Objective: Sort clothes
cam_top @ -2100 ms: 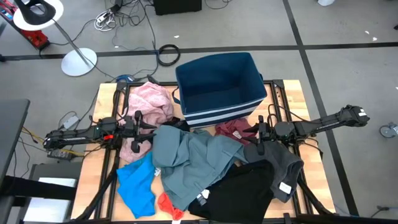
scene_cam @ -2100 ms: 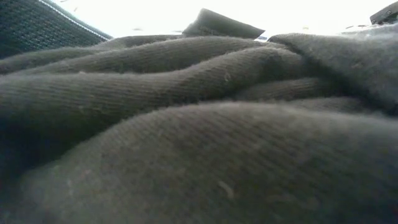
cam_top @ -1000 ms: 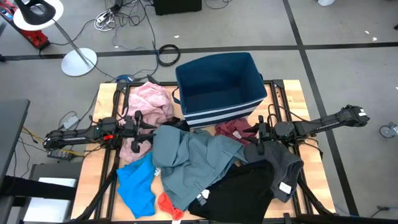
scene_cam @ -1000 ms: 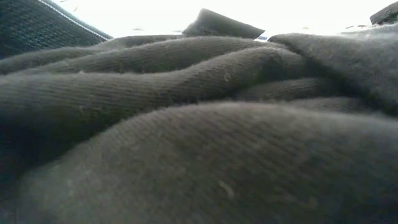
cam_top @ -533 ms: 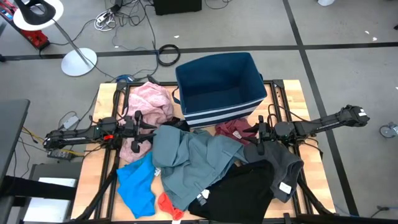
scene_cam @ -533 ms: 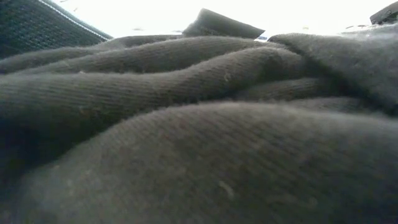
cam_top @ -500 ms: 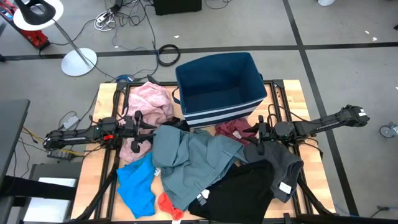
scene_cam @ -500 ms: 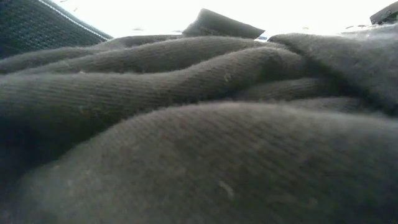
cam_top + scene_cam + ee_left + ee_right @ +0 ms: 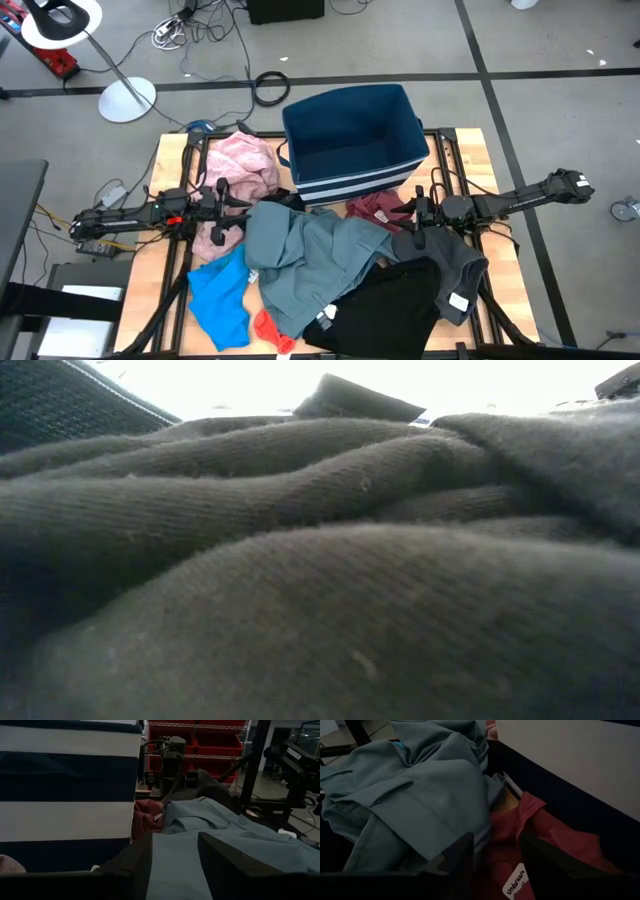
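Sorting not begun, by my reading. Clothes (image 9: 330, 270) lie heaped on the counter (image 9: 145, 285), from 6 o'clock outward: black piece (image 9: 385, 310), bright blue (image 9: 218, 298), grey-blue (image 9: 305, 255), dark grey (image 9: 450, 262), maroon (image 9: 372, 208), pink (image 9: 245, 165). Left pincer (image 9: 222, 208) at 9 o'clock, right pincer (image 9: 412, 218) at 3 o'clock: both parted, gripping nothing. Striped bin (image 9: 352, 175) at 12 o'clock looks empty. Everything remains.

The bin (image 9: 352, 140) stands at the table's (image 9: 468, 150) back; clothes (image 9: 310, 262) lie heaped before it, arms at either side.
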